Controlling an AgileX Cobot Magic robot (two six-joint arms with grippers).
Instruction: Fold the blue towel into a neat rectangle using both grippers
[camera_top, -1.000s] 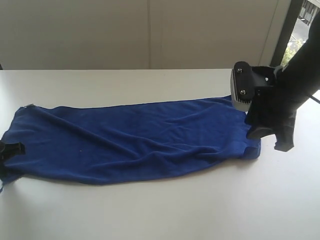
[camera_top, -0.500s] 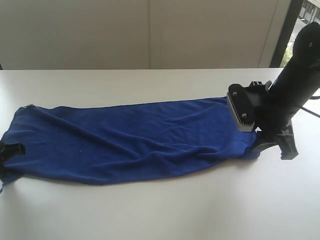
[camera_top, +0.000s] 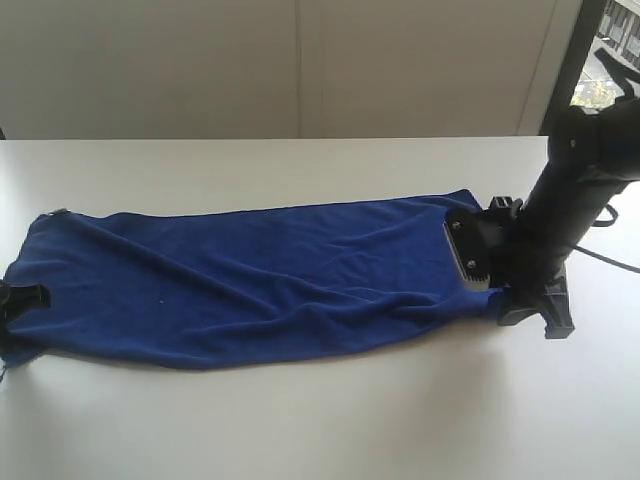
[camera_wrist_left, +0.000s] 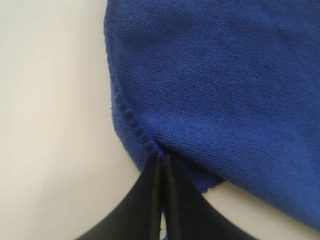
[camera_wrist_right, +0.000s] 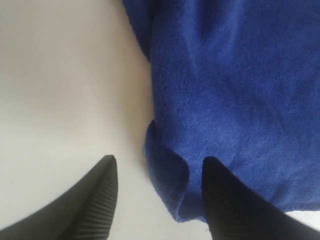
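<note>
The blue towel (camera_top: 260, 280) lies spread lengthwise and wrinkled on the white table. At its left end my left gripper (camera_top: 25, 298) is pinched on the towel's near corner. The left wrist view shows the two black fingers pressed together at the hem (camera_wrist_left: 162, 157) of the towel (camera_wrist_left: 225, 90). My right gripper (camera_top: 530, 318) is down at the table by the towel's right near corner. It stands open. One finger rests on bare table (camera_wrist_right: 100, 195), the other on the cloth (camera_wrist_right: 225, 200), and a curled fold of towel (camera_wrist_right: 170, 175) lies between them.
The white table (camera_top: 300, 420) extends in front of and behind the towel. A pale wall stands at the back. A dark window frame (camera_top: 570, 70) rises at the far right behind the right arm.
The right arm has dropped from above the towel's right end down to the table and shifted slightly left, its jaws wider. The left gripper and the towel have not visibly moved.
</note>
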